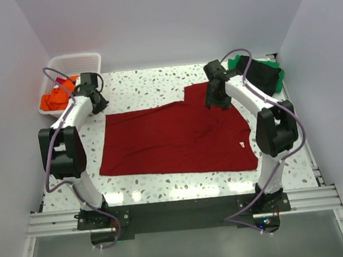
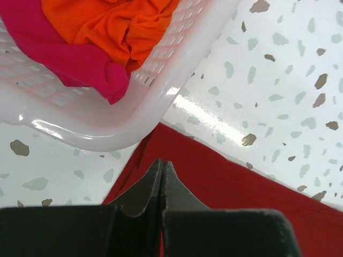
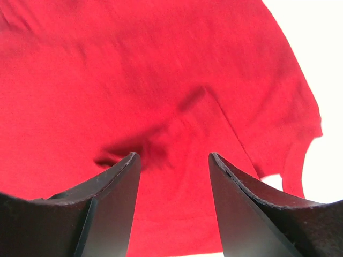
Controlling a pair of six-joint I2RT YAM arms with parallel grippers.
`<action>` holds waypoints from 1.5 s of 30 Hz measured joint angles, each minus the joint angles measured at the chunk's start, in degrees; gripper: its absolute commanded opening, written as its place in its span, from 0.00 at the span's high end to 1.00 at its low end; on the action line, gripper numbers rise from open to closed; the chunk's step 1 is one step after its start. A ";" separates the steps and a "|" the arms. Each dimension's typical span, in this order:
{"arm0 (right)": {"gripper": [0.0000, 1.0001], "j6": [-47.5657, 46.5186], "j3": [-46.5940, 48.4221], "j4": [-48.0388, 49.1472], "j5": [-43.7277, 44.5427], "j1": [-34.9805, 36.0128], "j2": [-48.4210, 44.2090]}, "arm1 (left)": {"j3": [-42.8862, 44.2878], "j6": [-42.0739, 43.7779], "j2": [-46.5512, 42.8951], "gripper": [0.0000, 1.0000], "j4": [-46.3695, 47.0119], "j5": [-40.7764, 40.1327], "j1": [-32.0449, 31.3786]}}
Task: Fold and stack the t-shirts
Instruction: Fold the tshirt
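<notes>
Dark red t-shirt (image 1: 172, 140) is laid out mostly flat in the middle of the speckled bench (image 1: 155, 84), with one sleeve sticking out toward the far right. The left jaws are pinched completely together right at the shirt's far-left corner, just beside the white basket (image 1: 68, 68). There's no cloth between them. The right jaws are spread fairly wide with nothing between them, low over the shirt up near that far-right sleeve, where the fabric is a bit wrinkled. The basket's in the far-left corner with an orange t-shirt (image 1: 52, 100) lying inside and a pinkish-red t-shirt (image 2: 69, 59) tucked right against it. Over in the far-right corner there's a black t-shirt (image 1: 263, 74) lying on top of a green t-shirt (image 1: 233, 63).
</notes>
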 measured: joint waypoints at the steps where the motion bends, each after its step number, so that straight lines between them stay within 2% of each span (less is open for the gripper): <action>1: 0.42 -0.02 2.19 -0.04 0.13 0.00 1.77 | 0.04 -0.02 -0.66 1.00 0.00 0.04 0.00; 5: 0.41 -0.11 11.06 -0.13 0.85 0.00 8.57 | 0.09 0.15 -2.16 1.00 0.02 0.20 0.09; 11: 0.40 -0.20 15.26 -0.52 0.76 0.00 11.67 | 1.27 0.79 -1.51 0.78 -1.18 2.05 0.26; 16: 0.40 -0.17 14.38 -0.57 0.76 0.00 11.63 | 3.39 1.18 2.73 0.69 -2.84 3.85 0.26; 23: 0.40 -0.11 12.79 -0.94 0.72 0.00 11.63 | 3.74 1.18 8.68 0.69 -6.67 3.69 0.26; 37: 0.40 -0.11 12.79 -0.98 0.74 -0.02 11.63 | 5.77 1.22 10.16 0.60 -9.29 2.32 -0.11; 45: 0.40 -0.11 12.79 -1.01 0.76 -0.02 11.63 | 6.40 1.86 10.97 0.66 -9.79 0.00 -0.48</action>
